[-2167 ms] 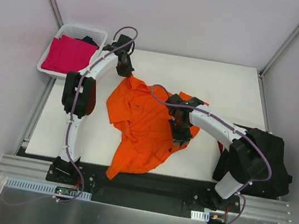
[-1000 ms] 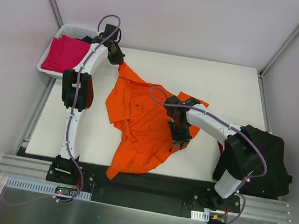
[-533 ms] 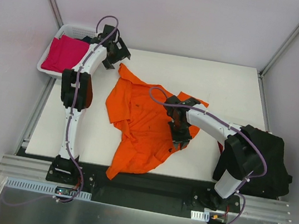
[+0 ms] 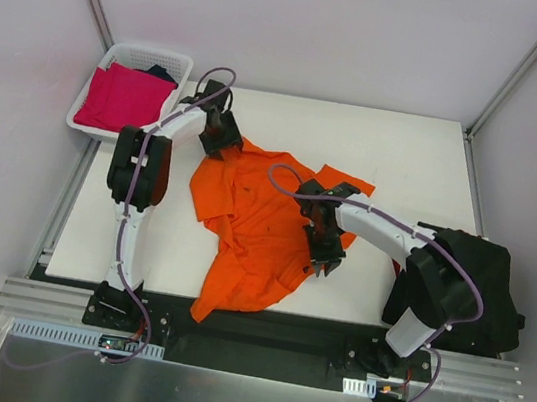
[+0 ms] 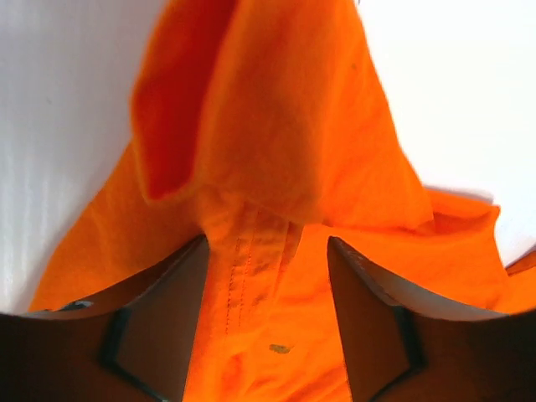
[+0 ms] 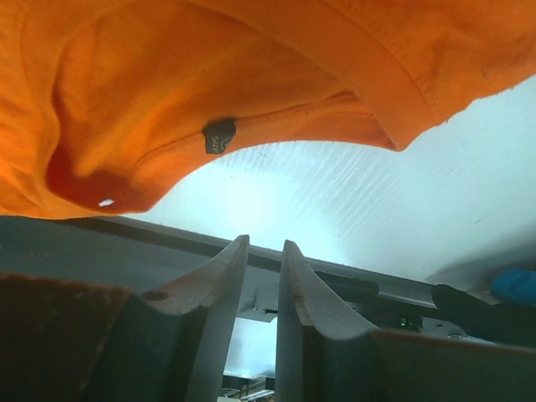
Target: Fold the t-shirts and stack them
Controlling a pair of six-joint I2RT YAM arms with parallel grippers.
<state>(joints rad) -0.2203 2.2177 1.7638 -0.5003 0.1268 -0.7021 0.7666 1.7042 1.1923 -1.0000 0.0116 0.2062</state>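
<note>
The left arm reaches forward over the table [image 4: 426, 164], and the left gripper [image 4: 220, 136] hangs at the far left corner of the orange t-shirt [image 4: 256, 219]. Its fingers [image 5: 159, 327] stand apart, released, with a stitched fold of cloth lying between them. The right arm bends to the left, and the right gripper [image 4: 327, 253] is at the shirt's right edge. Its fingers are almost together with only a thin slit, and they pinch no cloth.

The table is white and matte, with pale walls around. A white lattice basket [image 4: 150, 49] holds a magenta t-shirt [image 4: 122, 98]. Black t-shirts [image 4: 484, 284] lie by the right arm's base. The orange cloth is soft and crumpled – a small dark label [image 6: 219, 136] shows inside.
</note>
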